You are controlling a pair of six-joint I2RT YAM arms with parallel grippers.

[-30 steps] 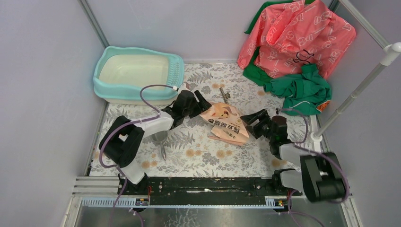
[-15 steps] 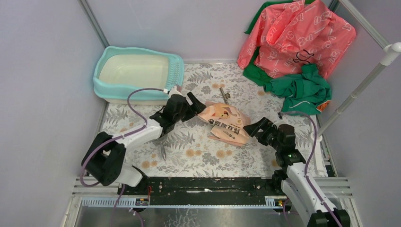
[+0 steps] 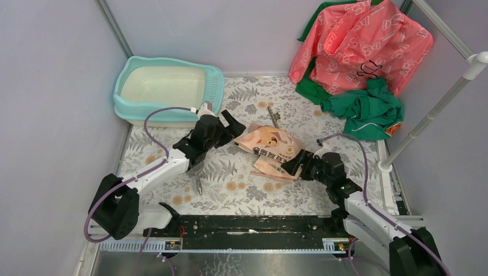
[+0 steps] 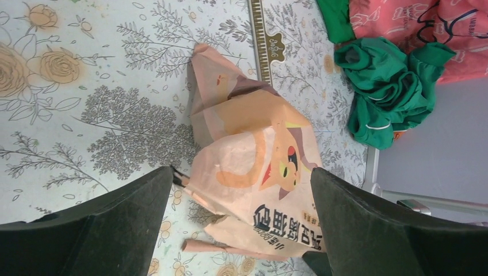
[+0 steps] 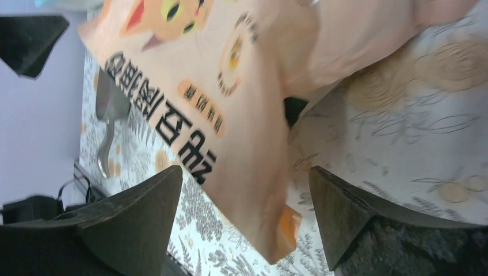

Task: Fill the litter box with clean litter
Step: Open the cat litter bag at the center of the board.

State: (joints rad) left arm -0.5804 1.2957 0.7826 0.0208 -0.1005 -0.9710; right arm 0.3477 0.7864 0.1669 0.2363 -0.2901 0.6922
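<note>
Your left claw [image 3: 235,124] stands with its jaws spread wide and grips nothing. In its wrist view the two dark, matte fingers frame one end of the bag [image 4: 253,155], and the left finger's tip sits right at the bag's creased edge. Your right claw [image 3: 294,164] is also wide open and holds nothing. Its jaws straddle the opposite end of the bag, and its wrist camera is filled with glossy printed film.

The bag is a soft, crumpled pouch in pink-orange, printed with a cartoon cat's face and bold dark lettering. It lies flat between your two claws on the floral tablecloth [image 3: 241,184].

The litter box [image 3: 132,109] sits in the far left corner, against the wall panels. It is a rounded-rectangular tray of smooth turquoise plastic with a cream-white inner pan and a slotted rim at its right end. It lies just beyond your left claw (behind the wrist, close but apart from it) and well away from your right claw.

A grey metal scoop [image 3: 197,172] lies under your left arm. A slim patterned ruler [image 3: 274,118] rests just past the bag. Pink printed fabric [image 3: 362,40] and a crumpled green garment [image 3: 368,109] are heaped at the far right.
</note>
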